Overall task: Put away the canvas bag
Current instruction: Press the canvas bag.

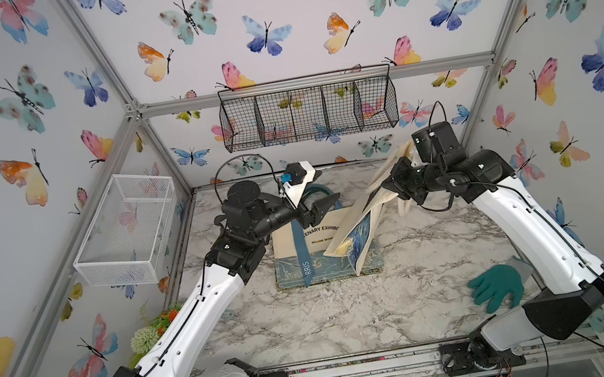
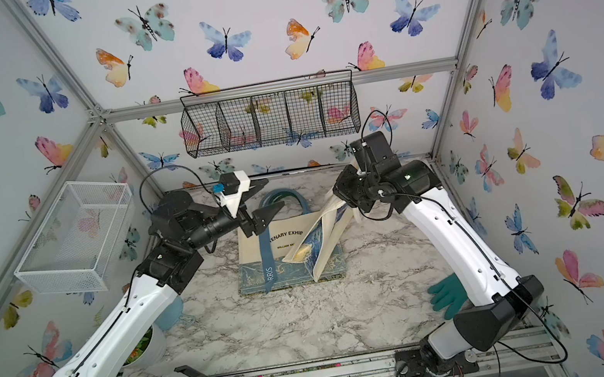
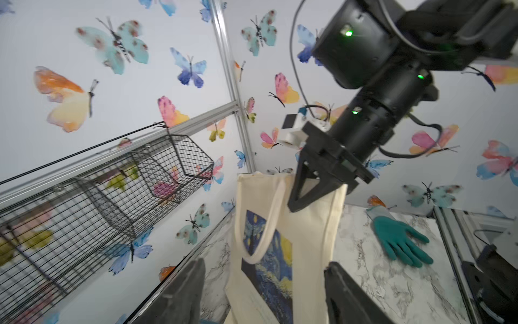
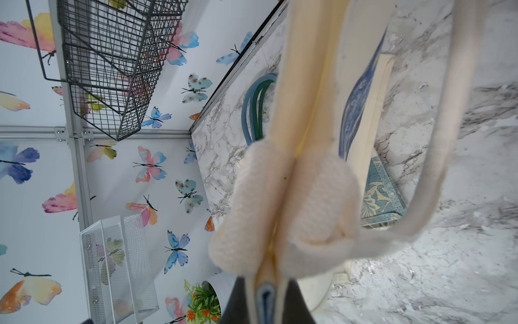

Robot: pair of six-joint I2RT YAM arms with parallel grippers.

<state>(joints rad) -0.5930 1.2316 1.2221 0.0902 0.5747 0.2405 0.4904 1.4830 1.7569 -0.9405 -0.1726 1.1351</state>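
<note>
A cream canvas bag (image 1: pixel 354 226) with a blue and yellow starry print hangs slanted above the marble table, its lower corner resting on a second bag. My right gripper (image 1: pixel 389 184) is shut on its upper edge; in the right wrist view the folded cloth and cream handles (image 4: pixel 302 196) bunch between the jaws of that gripper (image 4: pixel 266 297). My left gripper (image 1: pixel 323 190) stands open just left of the hanging bag. Its wrist view shows the bag (image 3: pixel 308 238) in the wide gap between the dark fingers (image 3: pixel 185 291), which do not touch it.
The second bag (image 1: pixel 313 244), flat with blue handles and printed lettering, lies at the table's back middle. A black wire basket (image 1: pixel 309 113) hangs on the back wall, a white mesh basket (image 1: pixel 123 228) on the left wall. A green glove (image 1: pixel 498 288) lies front right, a flower pot (image 2: pixel 141 347) front left.
</note>
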